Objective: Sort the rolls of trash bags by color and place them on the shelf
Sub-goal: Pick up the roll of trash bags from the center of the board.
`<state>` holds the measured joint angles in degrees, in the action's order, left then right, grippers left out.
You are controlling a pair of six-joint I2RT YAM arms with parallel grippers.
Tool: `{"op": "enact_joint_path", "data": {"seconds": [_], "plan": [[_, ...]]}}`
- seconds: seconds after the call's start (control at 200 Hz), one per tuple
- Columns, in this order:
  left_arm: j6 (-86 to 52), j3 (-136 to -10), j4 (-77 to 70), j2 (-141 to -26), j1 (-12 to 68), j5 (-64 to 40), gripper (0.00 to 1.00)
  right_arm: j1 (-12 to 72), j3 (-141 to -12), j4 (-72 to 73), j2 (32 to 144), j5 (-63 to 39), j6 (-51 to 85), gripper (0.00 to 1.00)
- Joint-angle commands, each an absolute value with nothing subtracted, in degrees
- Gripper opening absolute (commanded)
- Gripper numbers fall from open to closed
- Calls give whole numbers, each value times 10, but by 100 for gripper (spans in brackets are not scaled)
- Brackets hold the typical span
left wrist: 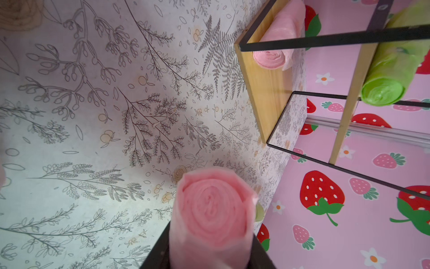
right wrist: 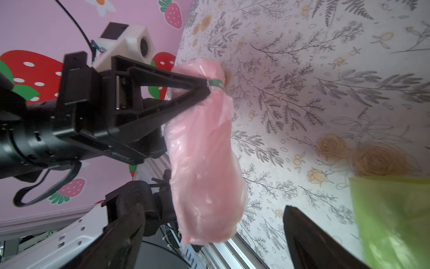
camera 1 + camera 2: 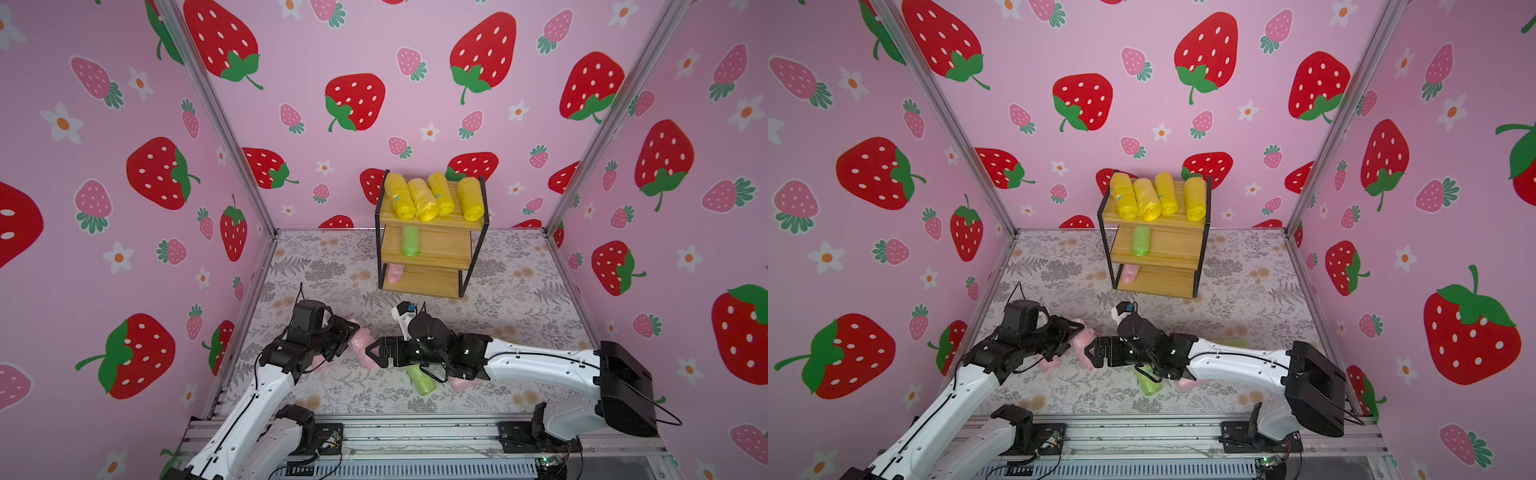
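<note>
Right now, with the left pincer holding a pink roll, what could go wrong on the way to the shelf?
1. The left pincer pinches the held pink roll near one end, at its green band; the long free end may swing or slip out.
2. The right pincer is open, its fingers seemingly either side of that roll; moving first could snag it.
3. The shelved pink roll lies under the middle board; headroom looks tight, so the shelf might get bumped.

No text, number, brand or sign could be read anywhere: none on the rolls of trash bags (image 3: 422, 199), the shelf (image 3: 444, 245), the strawberry-printed walls (image 3: 291, 62) or the flowered worktop (image 3: 519, 291). The green band (image 2: 216, 82) around the pink roll (image 2: 204, 151) carried no legible print.
</note>
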<state>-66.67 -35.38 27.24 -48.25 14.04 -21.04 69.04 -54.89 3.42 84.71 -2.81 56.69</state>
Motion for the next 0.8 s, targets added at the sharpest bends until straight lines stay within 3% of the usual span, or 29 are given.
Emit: {"op": "enact_joint_path", "data": {"seconds": [0.0,0.39,0.66,0.795], "plan": [[-695,-352,266,-471,142,-232,0,698,-561,83,868,-37,583,96],[-729,-337,262,-429,142,-242,0,703,-558,158,917,-45,617,78],[-737,-322,256,-423,142,-241,0,703,-554,216,950,-76,657,53],[-738,-320,264,-419,142,-230,0,703,-541,248,960,-90,673,56]]}}
